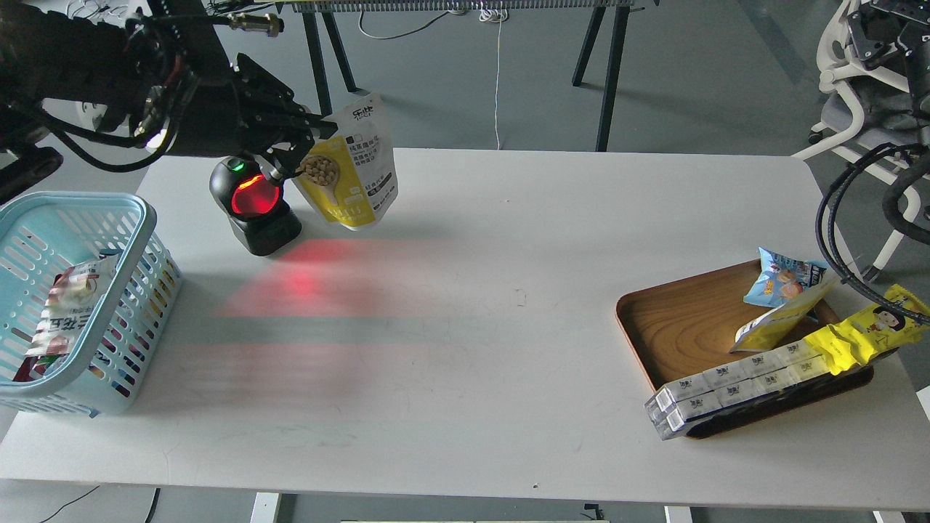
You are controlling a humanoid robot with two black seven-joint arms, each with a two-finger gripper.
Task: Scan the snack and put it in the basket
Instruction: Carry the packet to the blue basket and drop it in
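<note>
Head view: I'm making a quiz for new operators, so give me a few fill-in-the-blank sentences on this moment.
1. The left gripper holds the snack in the air beside the ____, whose window glows red.
2. The basket stands at the table's ____ end.
3. The small blue snack bag lies on the brown wooden ____.
4. The scanner casts ____ light on the table.

Missing words: scanner; left; tray; red

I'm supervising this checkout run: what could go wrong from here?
The left hand pinches the snack pouch only at its upper left edge, so it might slip while swinging. The pouch hangs beside the scanner, and could knock it. The basket already holds a packet.
</note>
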